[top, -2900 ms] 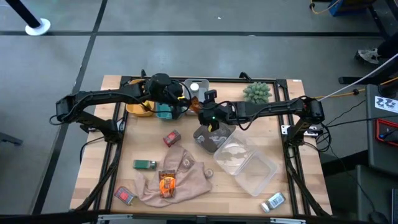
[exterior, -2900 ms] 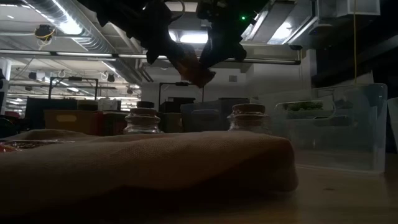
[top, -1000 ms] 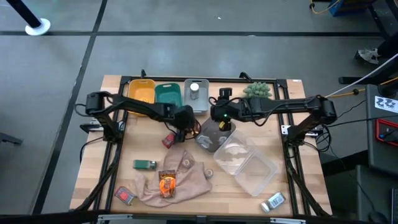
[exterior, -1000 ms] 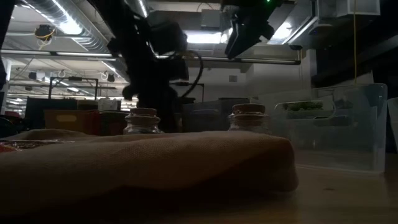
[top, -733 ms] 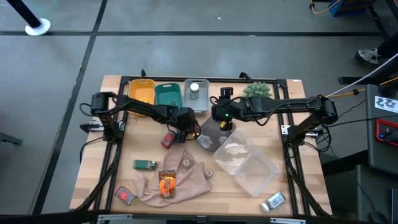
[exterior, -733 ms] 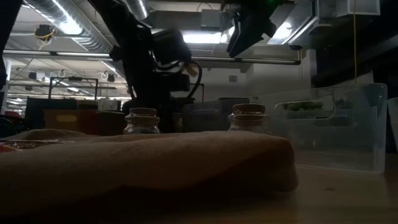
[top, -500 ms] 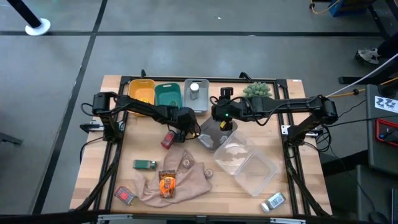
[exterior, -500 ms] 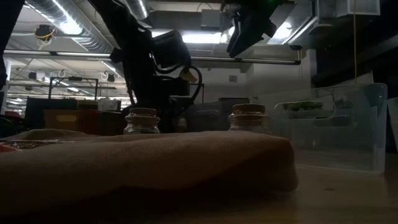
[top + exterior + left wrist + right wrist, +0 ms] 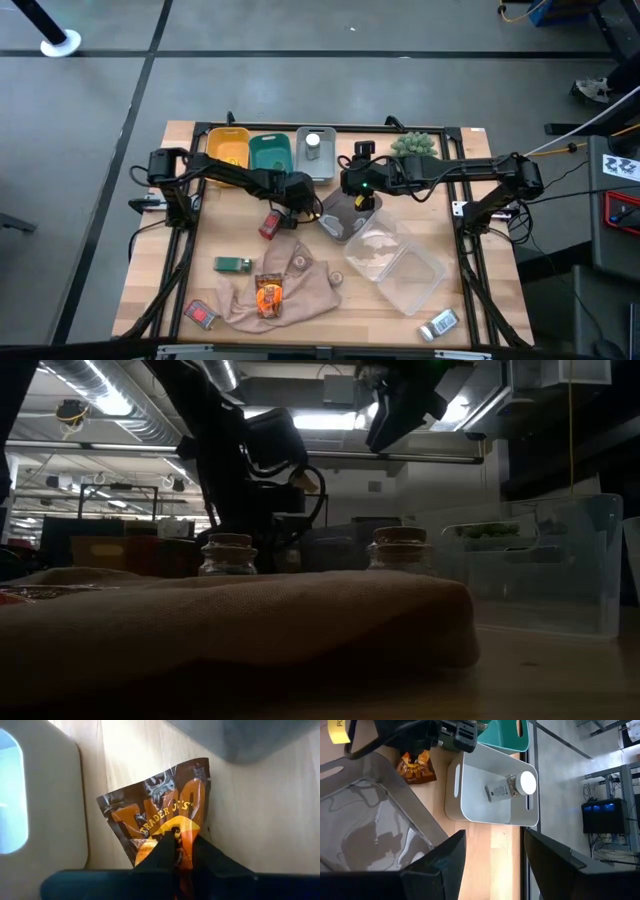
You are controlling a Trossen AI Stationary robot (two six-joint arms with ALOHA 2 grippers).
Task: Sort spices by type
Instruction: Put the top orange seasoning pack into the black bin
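An orange-brown sachet (image 9: 160, 815) lies flat on the wood, just near-side of the white bin (image 9: 315, 152); the right wrist view also shows the sachet (image 9: 415, 765). My left gripper (image 9: 175, 845) is down on it and shut, mid-table (image 9: 303, 197). My right gripper (image 9: 492, 865) hangs open above the grey bin (image 9: 338, 218), holding nothing. A red packet (image 9: 270, 225), a green box (image 9: 233, 264), another sachet (image 9: 268, 295) on the beige cloth (image 9: 300, 285), and a silver-capped jar (image 9: 438, 323) lie about. One jar (image 9: 515, 785) lies in the white bin. My left gripper pinches the sachet's near edge (image 9: 176, 834) between its two fingers. They come down at a slant from the table's left side. The rest of the sachet lies flat on the table.
Yellow (image 9: 228, 148) and teal (image 9: 270, 152) bins stand beside the white one at the far edge. A clear container (image 9: 395, 265) sits right of centre, a green plant ball (image 9: 413, 147) at the far right. Two small jars (image 9: 228, 555) stand on the cloth.
My left gripper has come a long way down onto the spot by the white bin.
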